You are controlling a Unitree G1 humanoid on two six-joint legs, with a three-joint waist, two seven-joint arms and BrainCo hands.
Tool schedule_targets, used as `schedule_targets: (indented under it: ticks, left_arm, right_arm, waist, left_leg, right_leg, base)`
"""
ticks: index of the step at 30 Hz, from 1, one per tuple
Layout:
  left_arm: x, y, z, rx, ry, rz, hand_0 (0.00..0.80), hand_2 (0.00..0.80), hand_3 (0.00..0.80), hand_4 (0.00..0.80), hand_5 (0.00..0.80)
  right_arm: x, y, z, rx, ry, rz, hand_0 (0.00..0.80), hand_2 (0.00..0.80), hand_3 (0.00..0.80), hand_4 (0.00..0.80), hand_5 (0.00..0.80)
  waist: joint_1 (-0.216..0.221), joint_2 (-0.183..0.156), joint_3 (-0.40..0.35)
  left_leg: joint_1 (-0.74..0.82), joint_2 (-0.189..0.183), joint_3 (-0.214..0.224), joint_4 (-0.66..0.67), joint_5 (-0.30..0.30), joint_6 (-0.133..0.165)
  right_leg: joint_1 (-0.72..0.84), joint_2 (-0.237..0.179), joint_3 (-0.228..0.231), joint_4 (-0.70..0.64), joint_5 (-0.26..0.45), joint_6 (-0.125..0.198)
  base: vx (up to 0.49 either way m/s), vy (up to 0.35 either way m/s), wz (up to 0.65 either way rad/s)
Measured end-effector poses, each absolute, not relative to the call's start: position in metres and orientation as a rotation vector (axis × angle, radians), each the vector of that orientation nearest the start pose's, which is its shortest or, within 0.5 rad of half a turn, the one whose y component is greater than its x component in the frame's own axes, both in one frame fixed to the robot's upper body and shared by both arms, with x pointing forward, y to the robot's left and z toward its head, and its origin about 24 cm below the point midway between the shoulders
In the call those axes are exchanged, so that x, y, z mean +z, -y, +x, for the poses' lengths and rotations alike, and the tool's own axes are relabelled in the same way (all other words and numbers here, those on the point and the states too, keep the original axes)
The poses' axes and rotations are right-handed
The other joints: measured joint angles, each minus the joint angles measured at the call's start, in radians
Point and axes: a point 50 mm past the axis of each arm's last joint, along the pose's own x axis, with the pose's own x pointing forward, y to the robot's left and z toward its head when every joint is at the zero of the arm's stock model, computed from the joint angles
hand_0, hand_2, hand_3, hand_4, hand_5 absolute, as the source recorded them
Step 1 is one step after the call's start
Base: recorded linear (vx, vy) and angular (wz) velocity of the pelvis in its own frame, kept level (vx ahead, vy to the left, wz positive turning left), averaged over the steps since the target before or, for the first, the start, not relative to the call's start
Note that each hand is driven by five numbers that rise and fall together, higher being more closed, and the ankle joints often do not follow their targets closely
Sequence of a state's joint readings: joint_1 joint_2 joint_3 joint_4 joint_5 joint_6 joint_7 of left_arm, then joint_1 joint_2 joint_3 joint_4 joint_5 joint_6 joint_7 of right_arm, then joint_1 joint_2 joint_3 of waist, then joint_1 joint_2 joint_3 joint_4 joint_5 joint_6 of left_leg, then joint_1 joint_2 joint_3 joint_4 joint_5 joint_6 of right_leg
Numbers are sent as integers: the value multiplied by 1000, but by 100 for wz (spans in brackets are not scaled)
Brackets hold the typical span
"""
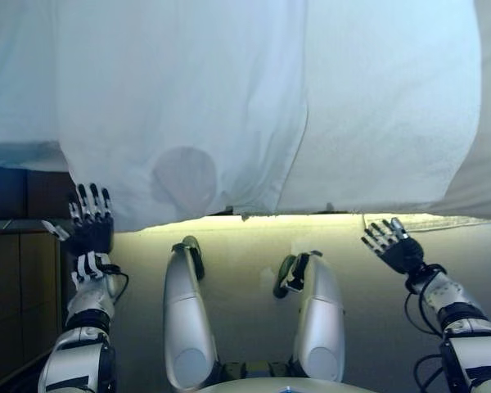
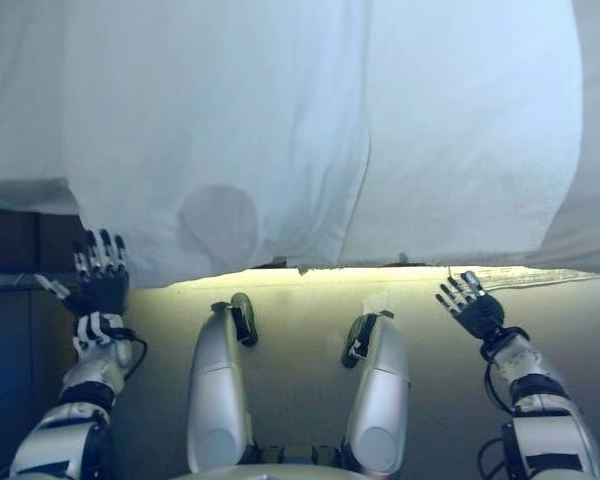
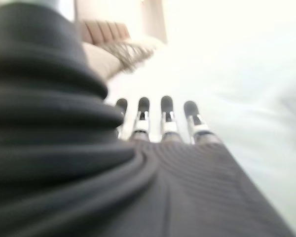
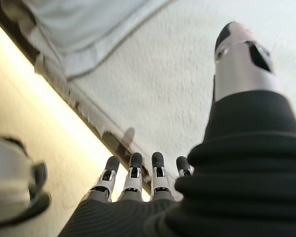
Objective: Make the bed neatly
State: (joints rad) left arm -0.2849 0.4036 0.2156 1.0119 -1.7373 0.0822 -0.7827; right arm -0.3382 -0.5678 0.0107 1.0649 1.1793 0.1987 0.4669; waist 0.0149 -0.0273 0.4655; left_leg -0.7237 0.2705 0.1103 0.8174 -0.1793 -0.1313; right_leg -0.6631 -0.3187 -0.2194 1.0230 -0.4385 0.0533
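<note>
Right, you're at the approach step: both hands empty, nothing grasped yet, bed edge directly ahead. Left hand (image 1: 88, 231) sits at the near-left corner of the white cover (image 1: 229, 106), fingers straight and spread, tips just at the hanging hem; can't tell if they touch. Right hand (image 1: 393, 243) is below the near edge toward the right, fingers relaxed and splayed, apart from the fabric. Cover lies across the bed (image 1: 327, 218) w/ its near edge draped over the side; a long fold line runs from the far side down to the hem near the middle, so it reads as two overlapping layers, left one on top. A second layer w/ a stitched border, paler, shows under the cover in the right wrist view (image 4: 89, 29). A faint round grey patch (image 1: 185, 180) marks the left panel low down; stain or shadow, can't say. Texture: cover looks terry-like, fine nap, matte, soft, prob limp and easy to bunch. Far off in the left wrist view, a tan ribbed headboard (image 3: 104, 32) and a pillow w/ fringe (image 3: 101, 57). Next move, by my read: you need each hand to close on the hem at its own side, then pull evenly to flatten that mid fold. Uneven pull would prob skew it.
</note>
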Motion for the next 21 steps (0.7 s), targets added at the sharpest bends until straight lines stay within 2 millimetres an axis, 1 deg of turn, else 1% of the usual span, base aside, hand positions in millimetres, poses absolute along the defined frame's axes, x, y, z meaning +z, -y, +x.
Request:
schedule_targets:
  ticks: [2, 4, 6, 8, 10, 13, 15, 17, 18, 20, 21]
  left_arm:
    - [-45, -296, 234, 185, 172, -1370, 0, 0, 0, 0, 0]
    - [-66, -294, 212, 267, 43, -1353, 0, 0, 0, 0, 0]
    - [-83, -293, 192, 352, -61, -1337, 0, 0, 0, 0, 0]
    - [-96, -292, 173, 425, -139, -1330, 0, 0, 0, 0, 0]
    - [-105, -291, 160, 475, -182, -1330, 0, 0, 0, 0, 0]
    - [-116, -282, 145, 503, -235, -1341, 0, 0, 0, 0, 0]
    - [-123, -270, 139, 505, -271, -1365, 0, 0, 0, 0, 0]
    - [-129, -261, 129, 509, -314, -1369, 0, 0, 0, 0, 0]
    - [-131, -260, 125, 517, -325, -1369, 0, 0, 0, 0, 0]
    - [-135, -257, 117, 523, -361, -1354, 0, 0, 0, 0, 0]
    - [-137, -256, 110, 530, -387, -1345, 0, 0, 0, 0, 0]
  right_arm:
    - [-49, 308, 237, -156, -469, 821, 0, 0, 0, 0, 0]
    - [-62, 305, 222, -181, -501, 839, 0, 0, 0, 0, 0]
    - [-70, 306, 209, -203, -511, 859, 0, 0, 0, 0, 0]
    - [-77, 309, 198, -234, -518, 880, 0, 0, 0, 0, 0]
    - [-84, 306, 190, -255, -528, 905, 0, 0, 0, 0, 0]
    - [-95, 295, 180, -279, -539, 946, 0, 0, 0, 0, 0]
    - [-106, 285, 169, -293, -574, 973, 0, 0, 0, 0, 0]
    - [-116, 279, 153, -317, -620, 990, 0, 0, 0, 0, 0]
    - [-119, 277, 146, -330, -635, 997, 0, 0, 0, 0, 0]
    - [-124, 271, 141, -340, -668, 997, 0, 0, 0, 0, 0]
    - [-128, 270, 133, -355, -694, 994, 0, 0, 0, 0, 0]
  waist:
    - [1, -1, -41]
    - [2, -3, -83]
    - [4, -4, -109]
    - [3, 3, -147]
    - [5, 3, -169]
    - [11, 2, -207]
    - [28, 8, -230]
    - [30, 13, -279]
    - [30, 12, -303]
    - [30, 13, -334]
    - [29, 12, -364]
  left_leg:
    - [43, -11, 2, -58, 15, -3]
    - [97, -17, 9, -109, 25, -6]
    - [162, -28, 24, -165, 41, -10]
    - [197, -37, 28, -204, 48, -9]
    - [234, -43, 29, -235, 52, -10]
    - [293, -55, 39, -306, 75, -8]
    - [371, -60, 52, -390, 101, -6]
    - [430, -68, 58, -468, 130, 2]
    - [454, -72, 61, -507, 147, -4]
    - [533, -76, 80, -601, 178, 2]
    - [563, -81, 85, -638, 188, -2]
  right_leg:
    - [50, -1, -22, -51, 8, 4]
    - [107, 0, -38, -101, 14, 10]
    - [167, 0, -45, -153, 26, 19]
    - [209, 0, -59, -196, 36, 27]
    - [251, 1, -70, -230, 43, 34]
    - [311, 6, -86, -301, 67, 41]
    - [385, 22, -97, -387, 100, 46]
    - [451, 41, -120, -478, 135, 54]
    - [475, 51, -125, -519, 152, 57]
    - [555, 74, -136, -631, 199, 64]
    - [587, 83, -140, -682, 219, 70]
  base:
    - [114, -72, 17]
    - [128, -68, 10]
    - [105, -68, 5]
    - [90, -74, 9]
    - [73, -67, 9]
    - [128, -69, 5]
    - [125, -61, -3]
    - [108, -53, 5]
    - [194, -36, 7]
    - [169, -28, -5]
    - [126, -23, -5]
